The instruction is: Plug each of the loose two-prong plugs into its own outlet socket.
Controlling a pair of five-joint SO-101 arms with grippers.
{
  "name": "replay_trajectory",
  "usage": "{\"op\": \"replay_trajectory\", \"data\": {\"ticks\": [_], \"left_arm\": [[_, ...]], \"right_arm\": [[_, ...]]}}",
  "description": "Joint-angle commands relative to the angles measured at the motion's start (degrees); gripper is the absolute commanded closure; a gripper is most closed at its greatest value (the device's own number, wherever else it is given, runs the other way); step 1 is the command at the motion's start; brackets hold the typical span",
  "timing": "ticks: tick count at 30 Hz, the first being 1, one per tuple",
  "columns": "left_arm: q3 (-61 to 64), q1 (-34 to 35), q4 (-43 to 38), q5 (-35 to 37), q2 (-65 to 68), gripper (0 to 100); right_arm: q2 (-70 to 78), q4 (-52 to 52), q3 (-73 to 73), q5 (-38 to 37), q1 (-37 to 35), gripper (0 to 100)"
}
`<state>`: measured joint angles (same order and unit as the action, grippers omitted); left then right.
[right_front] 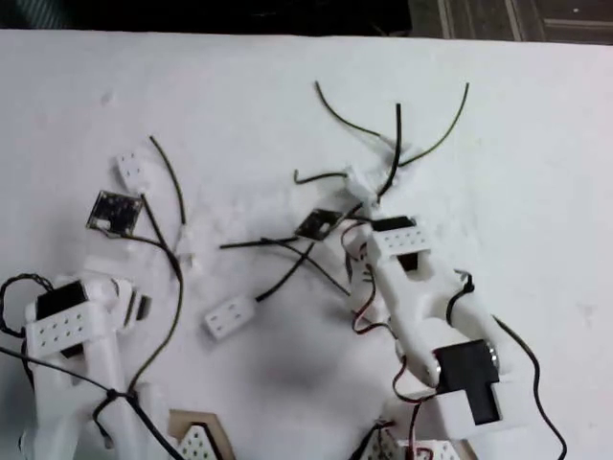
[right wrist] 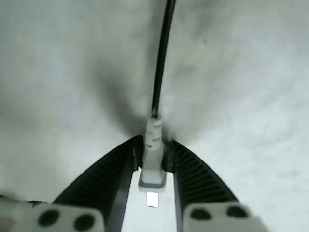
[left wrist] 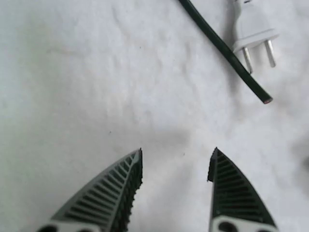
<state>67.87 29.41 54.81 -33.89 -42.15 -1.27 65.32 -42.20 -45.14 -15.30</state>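
My right gripper is shut on a white plug whose dark cable runs away over the white table. From above, that gripper holds the plug at the table's middle, among several dark cables. My left gripper is open just above the bare table, nothing between its fingers. Ahead of it lies a loose white two-prong plug beside a dark cable. In the high view this plug lies beyond the left gripper. White outlet blocks lie at the centre left and far left.
Two dark square pieces are mounted on the arms, one on the left and one on the right arm. Loose cables cross between the arms. Red and black wires hang along the right arm.
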Motion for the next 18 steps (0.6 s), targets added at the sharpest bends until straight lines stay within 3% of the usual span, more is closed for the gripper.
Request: {"op": "replay_trajectory", "data": {"ticks": [1, 7, 18], "left_arm": [[0.1, 0.3, -0.9, 0.5, -1.8, 77], [0.1, 0.3, -0.9, 0.5, -1.8, 77], [0.1, 0.3, -0.9, 0.5, -1.8, 77]], "right_arm": [[0.7, -0.4, 0.0, -0.6, 0.3, 97.8], [-0.9, 4.7, 0.0, -7.2, -1.5, 98.0], [10.2, 9.5, 7.1, -7.6, -2.4, 92.0]]}}
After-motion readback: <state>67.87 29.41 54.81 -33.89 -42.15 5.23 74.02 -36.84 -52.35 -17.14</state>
